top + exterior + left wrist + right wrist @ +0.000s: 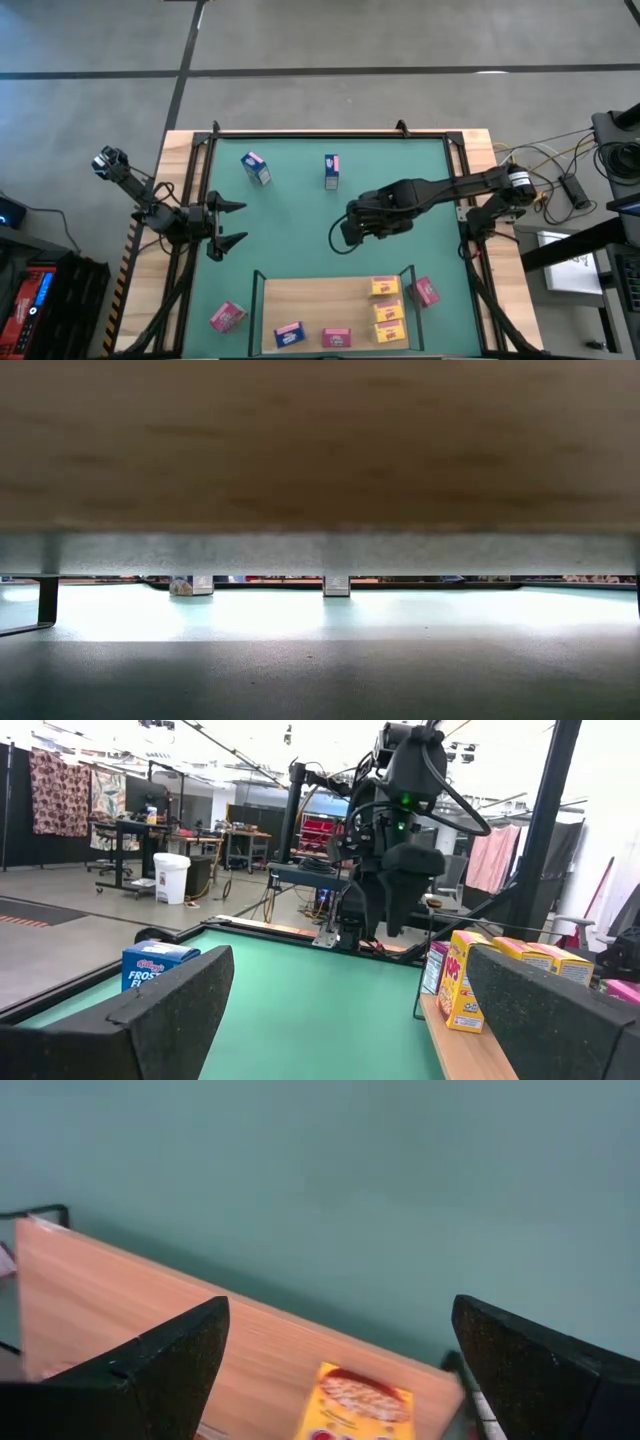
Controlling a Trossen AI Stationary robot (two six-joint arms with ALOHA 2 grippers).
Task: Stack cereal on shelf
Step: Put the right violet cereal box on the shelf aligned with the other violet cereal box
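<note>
A: Where is the right claw (pixel 338 236)?

B: Over the green mat (pixel 300 220) at mid-worktop, dark fingers spread and holding nothing. Its wrist camera looks down on the flat light-wood shelf board with thin dark corner posts (pixel 120 1295), where one small yellow cardboard cereal box (pixel 352 1405) lies.

A: And the other one?

B: The left claw (pixel 228 227) waits at the mat's left side, also spread and empty.

A: How are the boxes placed?

B: Three yellow ones (pixel 387 305) sit together on the board's right part, with a blue box (pixel 289 333) and a pink box (pixel 336 337) also on the board. A pink box (pixel 424 291) lies just off its right edge, another pink one (pixel 227 317) off its left. A blue box (pixel 256 168) and an upright pink-and-blue box (pixel 331 171) stand at the far side.

A: The risk?

B: I'd judge the yellow cluster is the trouble. A box brought down beside it with fingers this wide could nudge its neighbours or catch a post (pixel 410 272). The upright far box could topple if approached off-centre.
</note>
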